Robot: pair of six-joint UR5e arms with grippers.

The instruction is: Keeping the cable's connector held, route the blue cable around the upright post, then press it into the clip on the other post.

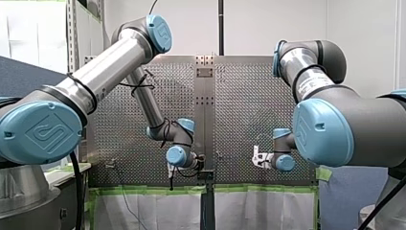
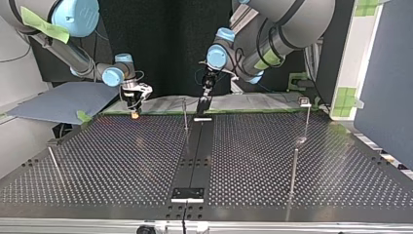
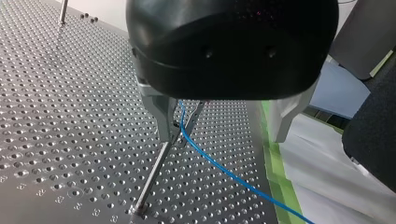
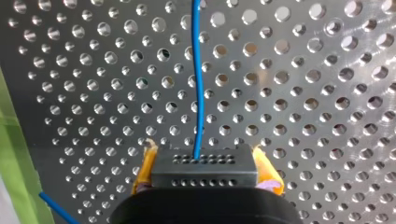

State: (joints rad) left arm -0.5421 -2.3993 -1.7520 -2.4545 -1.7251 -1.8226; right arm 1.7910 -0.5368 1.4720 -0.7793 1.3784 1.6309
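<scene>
In the right wrist view my right gripper is shut on the cable's black connector, yellow pads on both sides. The blue cable leaves the connector and runs ahead over the perforated table. In the left wrist view my left gripper stands open. The blue cable passes close beside one metal finger and touches the top of a thin upright post; whether it sits in a clip there I cannot tell. In the top view my left gripper hangs by the centre post, and my right gripper is at the left.
Other thin posts stand on the perforated table: one with a clip on top at the top view's right, one nearer the front, one at the left. A black strip runs down the middle. Green tape lines the table's edge.
</scene>
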